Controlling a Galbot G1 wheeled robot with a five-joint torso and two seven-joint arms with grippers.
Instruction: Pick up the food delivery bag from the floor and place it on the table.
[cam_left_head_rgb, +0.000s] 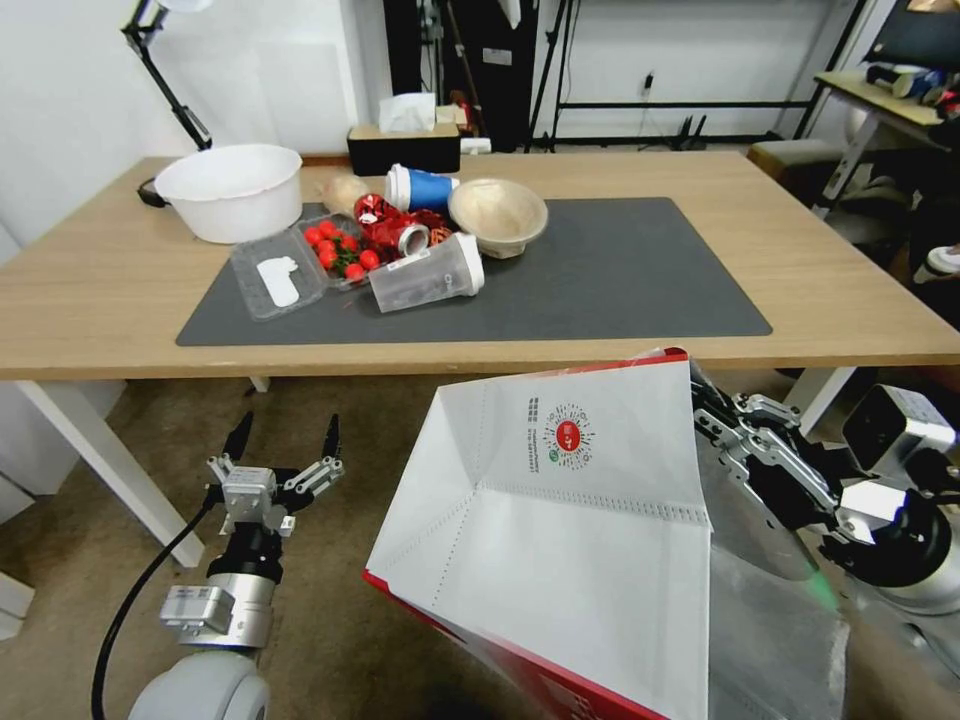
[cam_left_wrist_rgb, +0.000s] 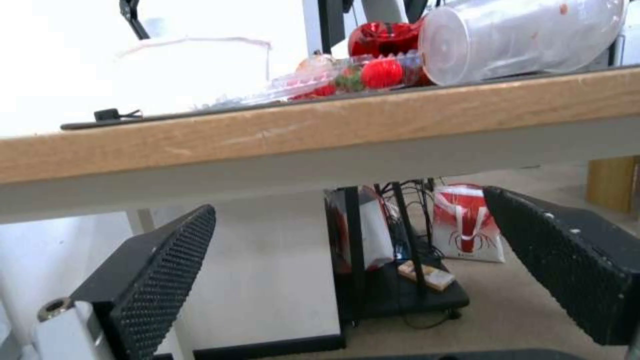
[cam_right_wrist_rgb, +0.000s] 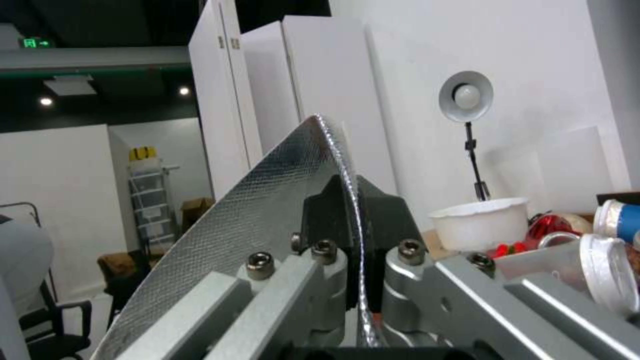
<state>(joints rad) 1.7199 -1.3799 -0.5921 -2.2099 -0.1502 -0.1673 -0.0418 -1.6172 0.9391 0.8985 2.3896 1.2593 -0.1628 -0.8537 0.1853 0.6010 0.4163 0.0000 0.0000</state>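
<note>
Right now my head view shows the bench (cam_left_head_rgb: 820, 290) straight ahead, its dark grey mat (cam_left_head_rgb: 620, 280) carrying a cluster of clutter on the left half: a white bowl (cam_left_head_rgb: 232, 190), a clear clamshell tray (cam_left_head_rgb: 290, 268) with red cherry tomatoes in one half, a clear lidded cup (cam_left_head_rgb: 428, 274) lying on its side, a blue paper cup (cam_left_head_rgb: 420, 187) also tipped over, a shiny red can (cam_left_head_rgb: 392, 228), and a beige bowl (cam_left_head_rgb: 498, 215) tilted against the pile. A black tissue box (cam_left_head_rgb: 404, 148) sits at the far edge. The right half of the mat is bare.

I have the food delivery bag (cam_left_head_rgb: 560, 540) off the floor (cam_left_head_rgb: 330, 620), raised in front of the bench's near edge and tilted, its white panel with the round red logo (cam_left_head_rgb: 569, 434) facing my head camera and a red side panel along its lower edge. It is not on the bench.

My right end effector (cam_left_head_rgb: 722, 428) is at the bag's right upper rim, arm reaching in from the right. In the right wrist view its fingers (cam_right_wrist_rgb: 333, 210) are pinched tight on a sheet of the silver foil lining (cam_right_wrist_rgb: 267, 210).

My left end effector (cam_left_head_rgb: 285, 438) hangs low to the left of the bag, below the bench edge, pointing towards the bench with its fingers spread apart and nothing between them. The left wrist view looks under the bench edge (cam_left_wrist_rgb: 320, 130) between the two black pads (cam_left_wrist_rgb: 160, 270), well apart.
</note>
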